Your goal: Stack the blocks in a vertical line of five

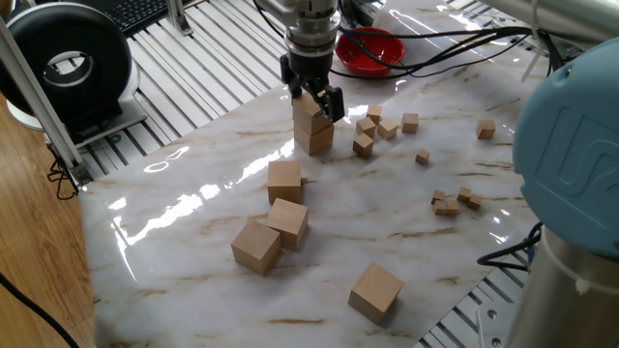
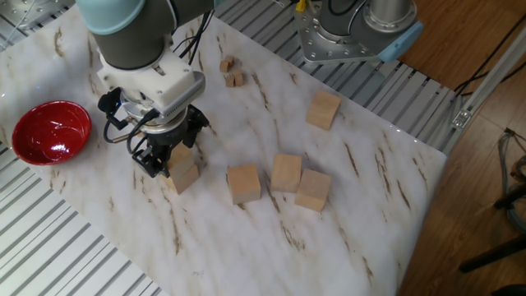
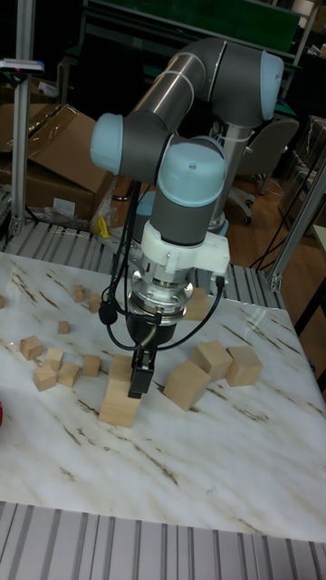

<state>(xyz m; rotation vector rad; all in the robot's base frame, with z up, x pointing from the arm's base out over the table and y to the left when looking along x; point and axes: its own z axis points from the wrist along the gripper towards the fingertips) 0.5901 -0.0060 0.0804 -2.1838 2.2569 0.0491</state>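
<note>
Two blocks stand stacked at the far side of the marble table: a bottom block [image 1: 315, 140] [image 2: 184, 178] [image 3: 119, 405] and a top block [image 1: 308, 112] [image 3: 120, 367] on it. My gripper [image 1: 313, 98] [image 2: 168, 158] [image 3: 134, 373] reaches straight down over the stack, with its fingers against two opposite sides of the top block, shut on it. Several loose blocks lie nearer the front: one alone [image 1: 284, 181] [image 2: 243, 182], two touching each other [image 1: 288, 221] [image 1: 256, 246], and one near the table edge [image 1: 375, 292] [image 2: 324, 108].
A red bowl [image 1: 370, 48] [image 2: 51, 131] sits behind the stack. Tiny wooden cubes are scattered right of the stack [image 1: 369, 127], further right [image 1: 447, 202] and at the far edge [image 2: 232, 72]. A second arm's blue-grey body [image 1: 571, 145] fills the right side. Slatted metal surrounds the table.
</note>
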